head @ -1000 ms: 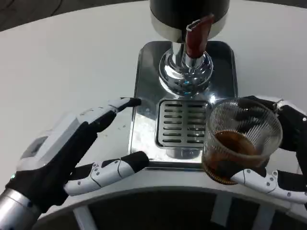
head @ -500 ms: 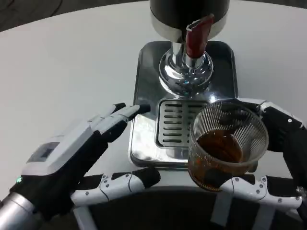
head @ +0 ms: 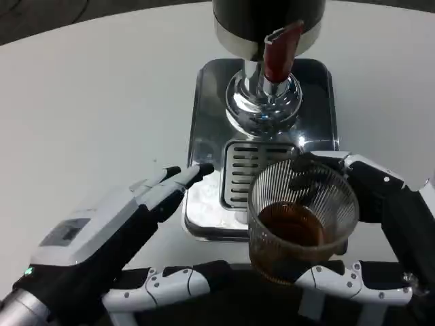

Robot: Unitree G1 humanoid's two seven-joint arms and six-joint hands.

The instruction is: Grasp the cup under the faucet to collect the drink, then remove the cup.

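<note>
White round table (head: pixel 88 102); dark floor (head: pixel 27 17) beyond far edge.

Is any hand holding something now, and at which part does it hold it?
The right hand holds the ribbed glass cup by its side wall, fingers wrapped around it. The left hand holds nothing.

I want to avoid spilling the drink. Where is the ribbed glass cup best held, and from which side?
Grip the ribbed glass cup around its side wall, coming from the right, as the right robot hand does now. The cup stands upright and open-topped with dark drink inside, so a side grasp likely keeps it level.
</note>
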